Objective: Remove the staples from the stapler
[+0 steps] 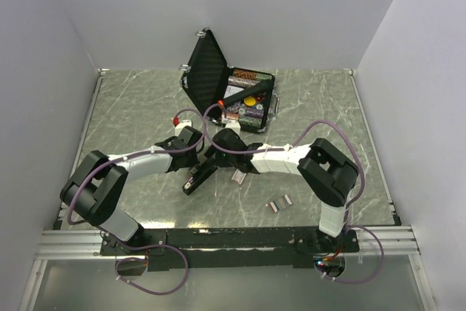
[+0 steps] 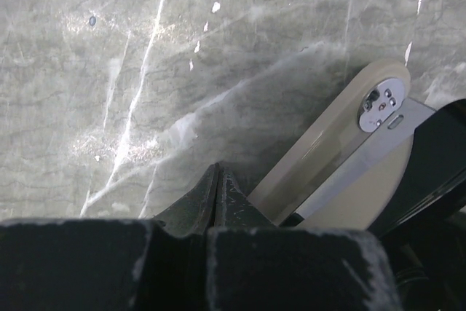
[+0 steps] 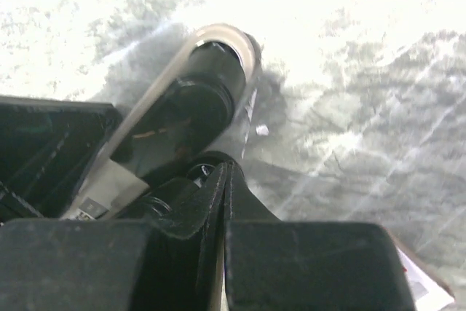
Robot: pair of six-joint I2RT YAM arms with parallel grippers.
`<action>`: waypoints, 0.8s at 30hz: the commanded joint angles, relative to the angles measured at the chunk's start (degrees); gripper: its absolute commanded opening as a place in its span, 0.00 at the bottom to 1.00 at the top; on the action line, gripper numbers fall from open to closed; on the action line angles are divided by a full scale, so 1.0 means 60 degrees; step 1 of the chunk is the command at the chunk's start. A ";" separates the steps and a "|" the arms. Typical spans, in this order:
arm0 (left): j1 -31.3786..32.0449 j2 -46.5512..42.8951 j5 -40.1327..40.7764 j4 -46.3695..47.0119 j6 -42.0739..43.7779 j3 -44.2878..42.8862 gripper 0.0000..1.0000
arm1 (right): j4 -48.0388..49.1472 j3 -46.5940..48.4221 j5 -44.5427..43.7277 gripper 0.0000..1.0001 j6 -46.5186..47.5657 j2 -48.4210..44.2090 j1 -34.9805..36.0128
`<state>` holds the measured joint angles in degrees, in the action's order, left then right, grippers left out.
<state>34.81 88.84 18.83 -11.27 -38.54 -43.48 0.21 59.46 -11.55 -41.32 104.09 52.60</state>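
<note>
Grey marble table (image 1: 328,107) | stapler (image 1: 198,178) slim, black, silver rail | left pincer (image 2: 217,183) pressed together | right pincer (image 3: 226,176) likewise

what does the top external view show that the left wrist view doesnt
Only top external: the open black case at the back, and staples lying loose near the front edge. Only left wrist: close up, the left gripper with jaws shut and nothing between them, and a rivet on the pale end of the stapler. Both: the stapler and the marbled table.
</note>
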 commanded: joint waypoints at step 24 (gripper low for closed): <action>0.0102 -0.0319 0.1812 -0.2179 -0.0622 -0.1102 0.55 | -0.2466 -0.0359 -0.0931 0.02 0.1950 -0.3036 -0.0666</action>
<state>35.07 86.98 26.37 -21.82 -41.65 -47.18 -12.40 58.24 -15.64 -31.38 89.91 49.01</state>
